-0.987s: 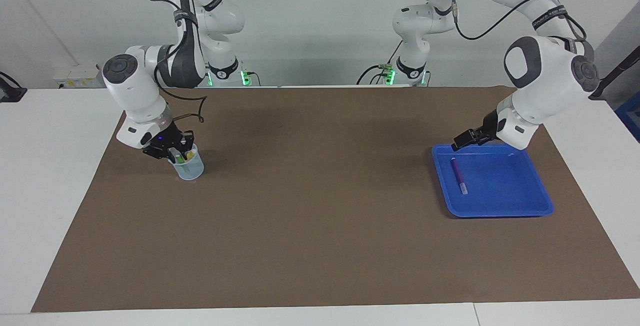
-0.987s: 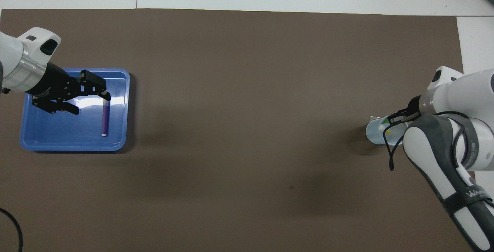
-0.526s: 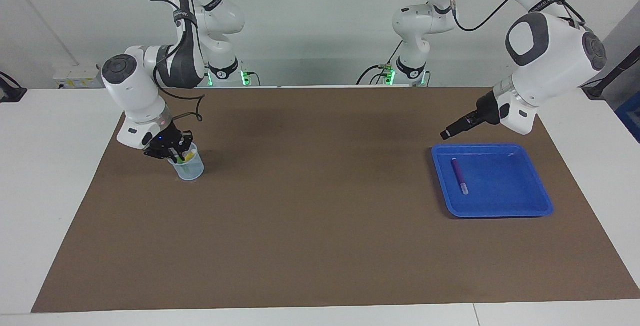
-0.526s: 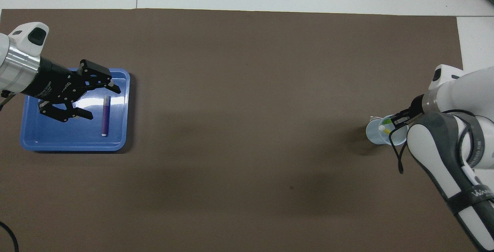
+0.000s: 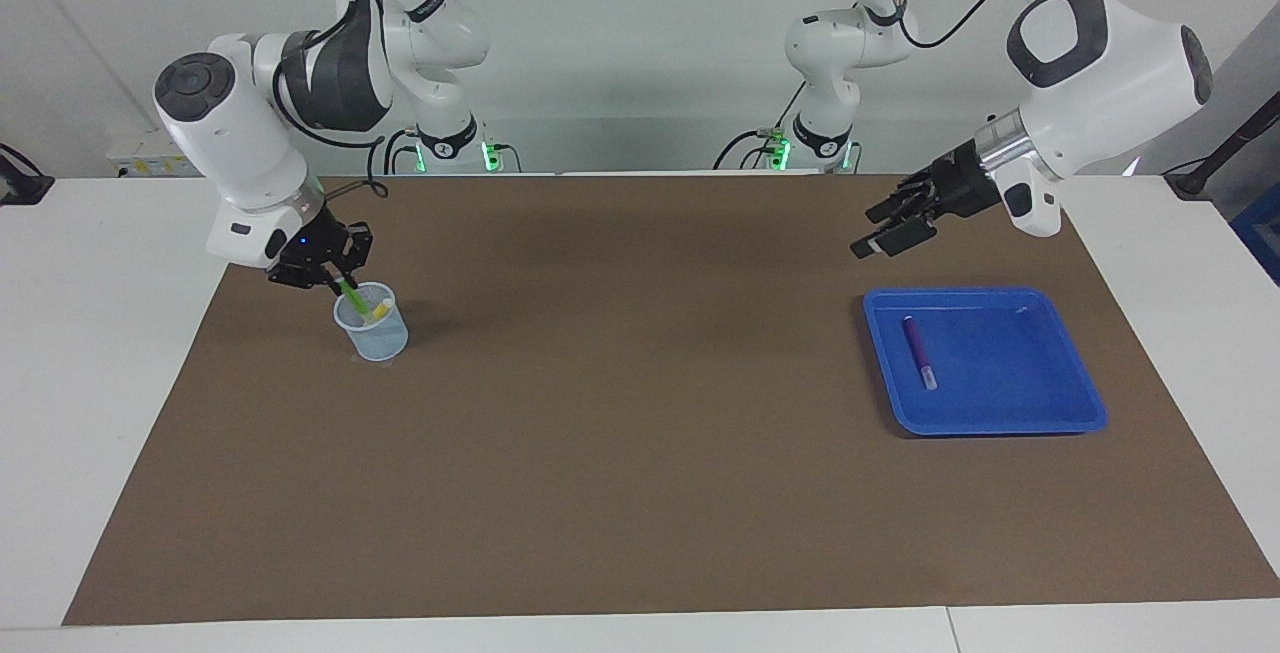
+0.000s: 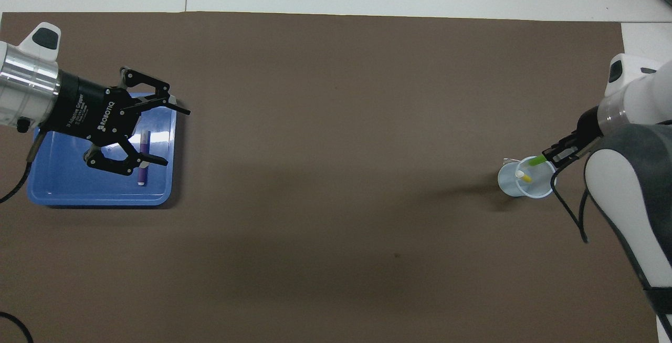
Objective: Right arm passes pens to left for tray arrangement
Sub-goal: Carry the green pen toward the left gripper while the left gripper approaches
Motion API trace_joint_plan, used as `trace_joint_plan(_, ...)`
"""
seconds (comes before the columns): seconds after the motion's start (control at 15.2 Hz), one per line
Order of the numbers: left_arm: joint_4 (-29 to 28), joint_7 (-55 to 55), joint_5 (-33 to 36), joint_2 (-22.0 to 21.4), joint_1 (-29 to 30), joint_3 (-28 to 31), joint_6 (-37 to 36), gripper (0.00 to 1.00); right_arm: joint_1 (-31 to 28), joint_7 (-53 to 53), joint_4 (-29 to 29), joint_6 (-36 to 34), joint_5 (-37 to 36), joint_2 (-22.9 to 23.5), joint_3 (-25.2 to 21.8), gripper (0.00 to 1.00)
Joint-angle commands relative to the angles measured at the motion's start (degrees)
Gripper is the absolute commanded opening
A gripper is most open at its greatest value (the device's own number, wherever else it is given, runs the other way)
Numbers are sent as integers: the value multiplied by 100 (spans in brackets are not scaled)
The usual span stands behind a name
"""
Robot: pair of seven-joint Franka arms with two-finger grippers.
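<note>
While clamped on the green pen (image 5: 350,294), its long axis slanting up out of the cup (image 5: 372,324) near the mat's (image 5: 640,493) right-arm end, right gripper (image 5: 332,278) nearer than left gripper (image 5: 893,223), wide open by the tray (image 5: 1000,420) with the purple pen (image 5: 917,350)

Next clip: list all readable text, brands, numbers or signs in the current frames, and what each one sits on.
"ROBOTIQ": white lettering on the black body of the left gripper, seen in the overhead view.
A smaller line of white print beside it on the same body: too small to read.
White lettering on the black straps around both arms in the facing view: too small to read.
No readable text on the tray, the pens or the cup.
</note>
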Motion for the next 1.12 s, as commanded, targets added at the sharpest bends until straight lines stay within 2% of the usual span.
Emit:
trace_joint_plan(0.0, -464, -756, -467, -303, -131, 51, 401, 94, 304, 90, 374, -420, 18, -120, 65, 0)
trace_joint_plan(0.13, -850, -1178, -845, -496, -210, 51, 779, 94, 479, 589, 365, -403, 246, -183, 170, 0)
trace_joint_plan(0.46, -1730, -1356, -1444, -953, -605, 51, 1553, 96, 708, 2346, 225, 141, 1783, -192, 215, 0)
trace_joint_plan(0.59, -1915, -1408, -1610, -1024, -781, 51, 1712, 96, 945, 3233, 93, 352, 2118, -253, 215, 0)
trace_joint_plan(0.79, -1960, -1830, -1760, -1033, -940, 42, 2028, 96, 1524, 4623, -249, 1063, 2198, -393, 224, 0)
trace_joint_plan(1.05, -2284, -2024, -1989, -1182, -1203, 42, 2361, 96, 2140, 5679, -995, 2309, 2514, -666, 224, 0)
